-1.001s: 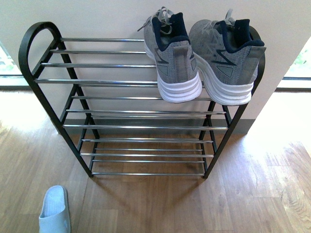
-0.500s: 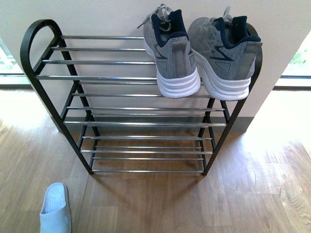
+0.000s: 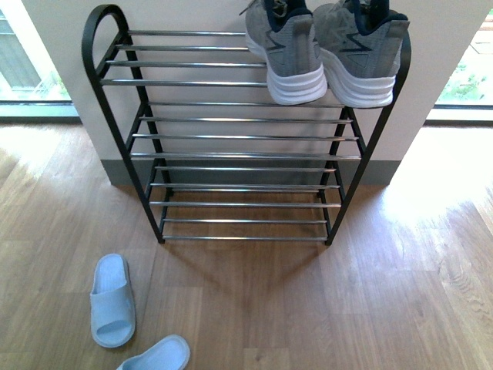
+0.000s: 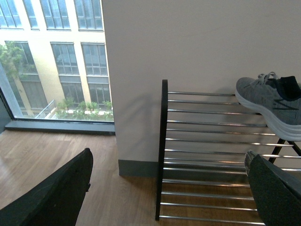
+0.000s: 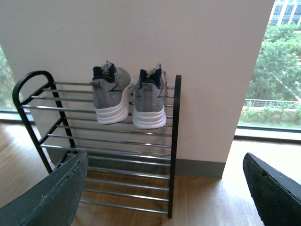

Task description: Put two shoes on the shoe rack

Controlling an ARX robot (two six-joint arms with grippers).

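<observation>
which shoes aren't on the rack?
The two pale blue slides, lying on the floor in front of the rack, towards its left. Both grey sneakers sit on its top tier.

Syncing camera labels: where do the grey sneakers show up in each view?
Front view: grey sneakers on the top tier of the shoe rack, at its right end, heels toward the camera.
Left wrist view: only one sneaker shows, on the top tier, cut off by the picture edge.
Right wrist view: both sit side by side on the top tier.
Shared landmark: the shoe rack's black end frame at the end away from the sneakers, visible in all three views.
</observation>
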